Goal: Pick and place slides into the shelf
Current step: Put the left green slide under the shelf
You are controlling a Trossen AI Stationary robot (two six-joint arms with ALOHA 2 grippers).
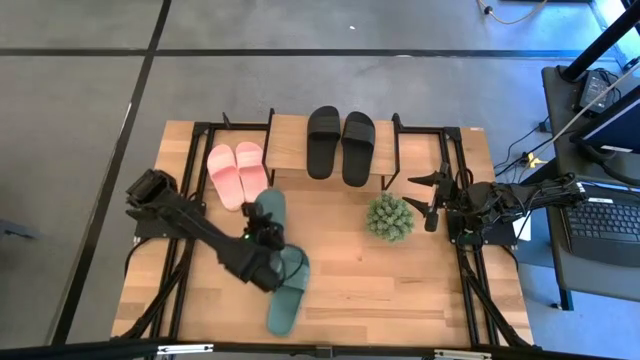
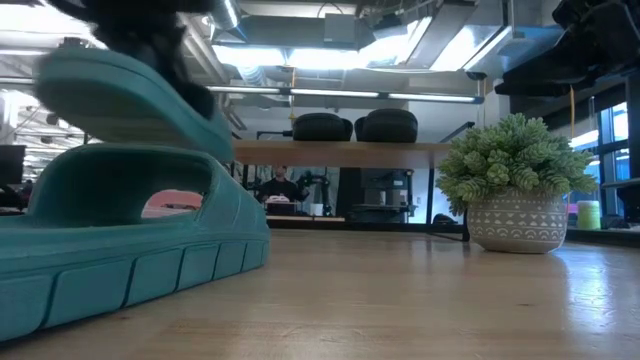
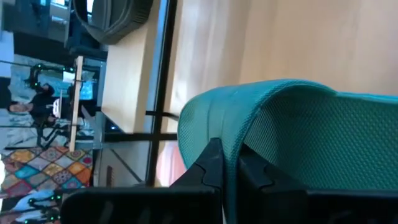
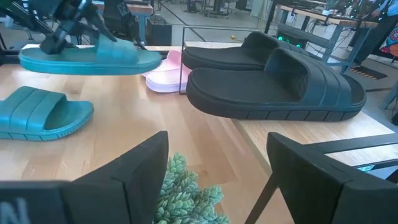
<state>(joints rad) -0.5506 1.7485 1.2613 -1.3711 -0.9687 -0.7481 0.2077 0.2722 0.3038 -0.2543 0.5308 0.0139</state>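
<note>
A dark green slide (image 1: 268, 208) hangs above the table, with my left gripper (image 1: 267, 236) shut on its strap. Its mate (image 1: 288, 295) lies flat on the table near the front edge and fills the low view's foreground (image 2: 120, 240). Two black slides (image 1: 340, 145) lie on the plank top of the shelf (image 1: 290, 140) at the far side. Two pink slides (image 1: 238, 172) lie on the table beside the shelf's left end. My right gripper (image 1: 432, 200) waits open at the table's right side. My left gripper pinches the strap of the green slide (image 3: 227, 134) between its two fingers (image 3: 210, 167), one on each face of that strap. The fingers slant down from the table's near left side. The slide is lifted clear of the table and hangs roughly level (image 4: 90, 59).
A spiky green plant in a white pot (image 1: 389, 217) stands right of centre, in front of my right gripper. Black frame rails (image 1: 185, 190) run along the table's left and right sides. Bare wood lies between the plant and the green slides.
</note>
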